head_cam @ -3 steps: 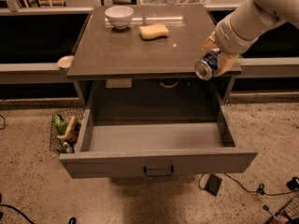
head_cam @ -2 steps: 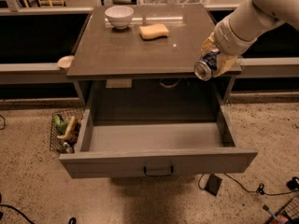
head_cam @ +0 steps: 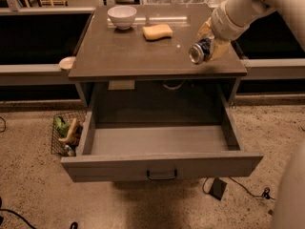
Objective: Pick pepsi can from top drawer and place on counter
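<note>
The pepsi can (head_cam: 199, 51), blue with a silver end facing me, is held tilted on its side in my gripper (head_cam: 208, 43). The gripper is shut on it and holds it just above the right part of the counter (head_cam: 124, 51). My white arm comes in from the upper right. The top drawer (head_cam: 159, 142) is pulled wide open below the counter and its inside looks bare. Its front panel carries a small dark handle (head_cam: 162, 175).
A white bowl (head_cam: 122, 16) and a yellow sponge (head_cam: 157, 31) sit at the back of the counter. A wire basket with items (head_cam: 66, 133) stands on the floor left of the drawer. A cable and small box (head_cam: 219, 189) lie on the floor at the lower right.
My gripper has carried the can up and to the left, from beside the counter's right front corner to above the counter's right part.
</note>
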`<state>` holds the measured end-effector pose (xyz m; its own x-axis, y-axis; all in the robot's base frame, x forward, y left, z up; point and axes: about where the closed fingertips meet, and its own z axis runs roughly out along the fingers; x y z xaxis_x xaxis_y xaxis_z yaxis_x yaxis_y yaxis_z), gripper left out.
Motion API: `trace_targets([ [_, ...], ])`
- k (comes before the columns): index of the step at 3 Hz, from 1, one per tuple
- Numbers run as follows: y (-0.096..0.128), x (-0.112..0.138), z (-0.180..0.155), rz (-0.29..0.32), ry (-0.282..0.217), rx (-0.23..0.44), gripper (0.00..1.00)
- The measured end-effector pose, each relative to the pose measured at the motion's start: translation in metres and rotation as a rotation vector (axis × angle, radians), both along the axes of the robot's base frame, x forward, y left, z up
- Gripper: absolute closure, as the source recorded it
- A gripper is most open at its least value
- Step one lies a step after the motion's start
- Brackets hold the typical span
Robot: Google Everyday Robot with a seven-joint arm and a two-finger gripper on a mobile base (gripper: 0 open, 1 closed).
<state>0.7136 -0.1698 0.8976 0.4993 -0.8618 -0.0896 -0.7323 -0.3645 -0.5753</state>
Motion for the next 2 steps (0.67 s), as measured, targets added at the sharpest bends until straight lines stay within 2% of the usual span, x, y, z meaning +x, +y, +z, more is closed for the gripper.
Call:
trace_targets([
  [1, 0.012, 0.041, -0.021, -0.049, 0.103, 0.089, 1.0],
  [2, 0.017, 0.061, -0.018, -0.078, 0.124, 0.146, 1.0],
])
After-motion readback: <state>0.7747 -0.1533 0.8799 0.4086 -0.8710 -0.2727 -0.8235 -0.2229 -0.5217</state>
